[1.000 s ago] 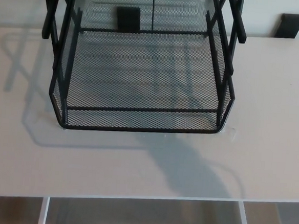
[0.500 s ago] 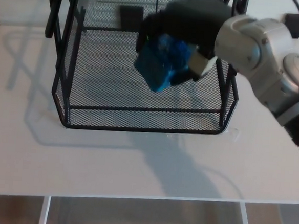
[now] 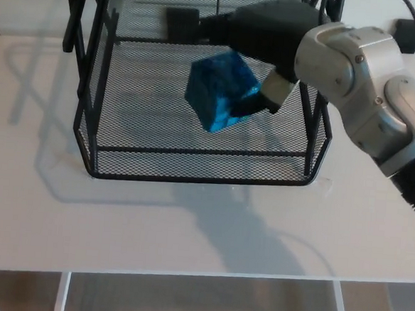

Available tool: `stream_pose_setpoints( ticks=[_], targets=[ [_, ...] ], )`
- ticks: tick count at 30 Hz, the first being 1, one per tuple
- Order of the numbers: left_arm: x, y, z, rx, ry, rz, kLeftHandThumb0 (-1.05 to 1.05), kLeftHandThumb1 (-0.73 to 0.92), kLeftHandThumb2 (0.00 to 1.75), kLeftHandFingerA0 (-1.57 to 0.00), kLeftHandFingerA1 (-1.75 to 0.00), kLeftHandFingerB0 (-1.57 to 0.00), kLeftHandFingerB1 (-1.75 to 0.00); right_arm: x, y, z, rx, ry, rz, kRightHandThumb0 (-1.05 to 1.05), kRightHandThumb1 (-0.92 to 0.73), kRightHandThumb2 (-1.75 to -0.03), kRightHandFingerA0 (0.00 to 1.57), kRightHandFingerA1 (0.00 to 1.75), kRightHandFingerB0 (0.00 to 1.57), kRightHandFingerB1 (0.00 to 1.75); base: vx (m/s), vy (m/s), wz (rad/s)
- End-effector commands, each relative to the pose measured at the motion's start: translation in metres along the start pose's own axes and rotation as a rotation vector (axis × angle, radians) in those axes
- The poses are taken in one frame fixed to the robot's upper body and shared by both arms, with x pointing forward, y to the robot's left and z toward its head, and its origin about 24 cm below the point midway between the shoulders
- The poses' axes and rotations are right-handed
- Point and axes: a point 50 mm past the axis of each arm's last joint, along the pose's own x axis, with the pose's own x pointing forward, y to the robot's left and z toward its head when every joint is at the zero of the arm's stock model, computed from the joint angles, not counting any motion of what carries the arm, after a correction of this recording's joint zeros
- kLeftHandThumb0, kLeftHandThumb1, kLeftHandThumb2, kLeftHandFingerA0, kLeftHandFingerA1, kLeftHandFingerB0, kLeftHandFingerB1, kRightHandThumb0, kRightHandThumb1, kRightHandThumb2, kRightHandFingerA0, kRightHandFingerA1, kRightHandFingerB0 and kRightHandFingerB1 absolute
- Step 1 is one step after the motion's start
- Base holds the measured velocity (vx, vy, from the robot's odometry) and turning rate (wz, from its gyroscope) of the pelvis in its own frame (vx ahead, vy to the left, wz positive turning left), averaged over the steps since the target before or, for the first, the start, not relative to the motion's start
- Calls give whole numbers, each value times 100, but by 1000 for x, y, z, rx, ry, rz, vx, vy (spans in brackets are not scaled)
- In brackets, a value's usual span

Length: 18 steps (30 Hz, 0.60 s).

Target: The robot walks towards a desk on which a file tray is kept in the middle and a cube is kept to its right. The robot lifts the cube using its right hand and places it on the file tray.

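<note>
Finding one: a black finger [image 3: 262, 101] of the right hand [image 3: 269, 39] lay against the lower right side of the blue cube [image 3: 219, 91], with the rest of the hand arched over the cube's top and rear. The fingers were judged to be releasing the cube. The contact on its far side was hidden, so whether the hand had fully let go could not be confirmed.

Finding two: the cube was inside the outline of the black wire-mesh file tray [image 3: 192, 177]. It appeared clear of the mesh floor and touched no wall.

Assessment of handling: the cube looked rigid, with flat, slightly glossy faces. It seemed light. Opposing flat faces are the sound places to take hold. A hold near an edge risks the cube pivoting or slipping.

The white forearm [image 3: 356, 73] entered from the right, over the tray's right wall. The tray stood on the pale desk [image 3: 188, 225]. The left hand was not in view.
</note>
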Motion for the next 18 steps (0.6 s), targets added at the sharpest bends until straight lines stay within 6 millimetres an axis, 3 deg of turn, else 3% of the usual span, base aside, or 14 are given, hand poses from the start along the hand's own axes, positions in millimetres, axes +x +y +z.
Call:
stream_pose_setpoints(
  ticks=[1,7,10,12,13,16,17,18],
  targets=[
    [-1,9,0,3,8,17,-70,71,101,-30,-57,-15,-47,-9,-33,-4,-104,28,-171,-92,-56,-92,0,20,0,2,0,0,0],
    [0,7,2,21,5,15,-69,71,100,-31,-57,-16,-48,-32,-75,-10,-95,5,-239,-90,-54,-90,0,21,0,4,0,0,0],
    [-1,7,1,31,7,7,-69,72,101,-30,-57,-15,-47,-45,-82,-15,-94,-4,-265,-88,-54,-86,0,17,0,2,0,0,0],
    [-1,5,-2,9,9,8,-71,71,101,-30,-57,-17,-48,-76,-95,-31,-73,7,-307,-97,-58,-88,0,11,0,0,0,0,0],
    [-1,4,-2,7,13,7,-69,71,101,-31,-57,-17,-48,-89,-100,-38,-41,23,-323,-93,-56,-87,0,13,0,7,0,0,0],
    [-1,2,-4,1,11,-2,-70,71,99,-29,-56,-17,-47,-116,-108,-52,61,59,-348,-92,-55,-85,0,13,0,10,0,0,0],
    [-2,2,-4,0,7,-7,-70,71,99,-29,-56,-20,-49,-143,-113,-67,120,93,-414,-94,-54,-81,0,9,1,2,0,0,0],
    [-2,0,-4,-10,6,-13,-67,89,66,-33,-49,-24,-38,-172,-116,-78,135,188,-466,-102,-58,-85,0,13,0,10,0,0,0]
  ],
)
